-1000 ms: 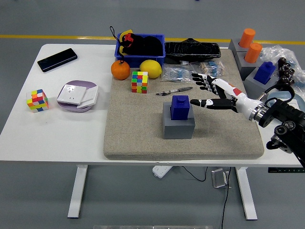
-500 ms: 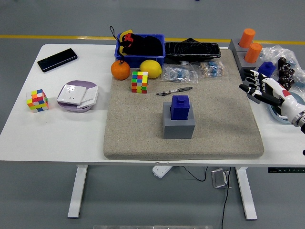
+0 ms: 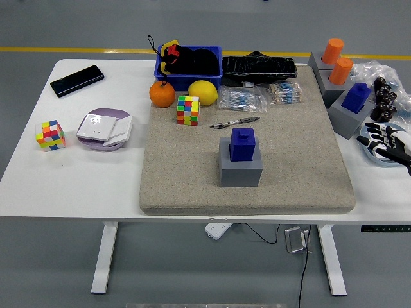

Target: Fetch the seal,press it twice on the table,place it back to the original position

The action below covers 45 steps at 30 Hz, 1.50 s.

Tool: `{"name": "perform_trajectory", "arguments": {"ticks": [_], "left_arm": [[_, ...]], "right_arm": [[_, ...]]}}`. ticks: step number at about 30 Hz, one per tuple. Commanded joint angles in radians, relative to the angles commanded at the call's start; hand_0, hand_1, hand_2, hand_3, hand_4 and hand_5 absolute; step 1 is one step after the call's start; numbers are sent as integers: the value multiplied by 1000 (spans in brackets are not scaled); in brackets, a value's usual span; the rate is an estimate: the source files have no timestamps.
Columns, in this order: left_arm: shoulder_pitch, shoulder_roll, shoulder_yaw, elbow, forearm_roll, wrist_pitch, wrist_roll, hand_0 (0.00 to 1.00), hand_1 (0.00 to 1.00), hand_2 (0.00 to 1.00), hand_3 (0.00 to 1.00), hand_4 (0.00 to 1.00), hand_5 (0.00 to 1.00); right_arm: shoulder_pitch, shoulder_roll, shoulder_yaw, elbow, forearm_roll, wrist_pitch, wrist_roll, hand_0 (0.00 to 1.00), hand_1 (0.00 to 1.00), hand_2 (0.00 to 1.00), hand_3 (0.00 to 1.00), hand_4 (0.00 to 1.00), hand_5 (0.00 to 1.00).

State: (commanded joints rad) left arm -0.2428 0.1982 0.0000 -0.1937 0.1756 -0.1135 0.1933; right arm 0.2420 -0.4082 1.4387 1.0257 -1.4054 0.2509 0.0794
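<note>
White table is standing on a grey floor and carrying a large grey felt mat across its middle and right. Near the mat's centre a grey block is sitting with the blue seal standing upright on top of it, gripped by nothing. Along the mat's far edge a blue bin and a black bag are lying side by side, with an orange, a lemon, a colour cube and a pen just in front of them. At the mat's right edge a second blue stamp is resting on its own grey block. Right hand is showing only at the right edge of the view, fingers spread apart and holding nothing, well apart from the seal and to its right. Left of the mat a phone is lying near the far edge.
</note>
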Motion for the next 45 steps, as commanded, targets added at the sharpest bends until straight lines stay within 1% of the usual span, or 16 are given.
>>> {"name": "perform_trajectory", "arguments": {"ticks": [5, 6, 11, 12, 18, 19, 28, 45], "left_arm": [[-5, -1, 0, -2, 4, 0, -2, 725, 695, 682, 750, 699, 247], [-5, -1, 0, -2, 4, 0, -1, 725, 695, 682, 750, 699, 248], [-4, 1, 0, -2, 9, 0, 1, 725, 695, 682, 750, 699, 248], [-3, 1, 0, -2, 10, 1, 2, 725, 696, 682, 751, 699, 247], [-3, 2, 0, -2, 10, 3, 0, 725, 696, 682, 751, 699, 247], [-4, 2, 0, -2, 10, 3, 0, 724, 696, 682, 750, 699, 248], [-4, -2, 0, -1, 10, 5, 3, 725, 695, 682, 750, 698, 248], [-8, -1, 0, -1, 10, 7, 1, 724, 695, 682, 750, 696, 250]], "right_arm": [[-17, 13, 35, -4, -11, 5, -9, 949, 915, 883, 880, 998, 603], [-19, 14, 39, -5, -11, 6, -11, 943, 902, 873, 869, 998, 575], [-28, 18, 49, -6, -12, 12, -18, 943, 902, 873, 869, 998, 575], [-29, 19, 51, -6, -12, 11, -19, 937, 898, 869, 865, 998, 563], [-36, 27, 64, -5, -13, 7, -24, 937, 898, 869, 865, 998, 563], [-37, 28, 65, -4, -13, 6, -24, 930, 876, 851, 855, 998, 538], [-44, 41, 84, -3, -16, 5, -29, 927, 873, 845, 846, 998, 527], [-48, 43, 95, 3, -16, -1, -37, 911, 846, 833, 825, 998, 494]]}}
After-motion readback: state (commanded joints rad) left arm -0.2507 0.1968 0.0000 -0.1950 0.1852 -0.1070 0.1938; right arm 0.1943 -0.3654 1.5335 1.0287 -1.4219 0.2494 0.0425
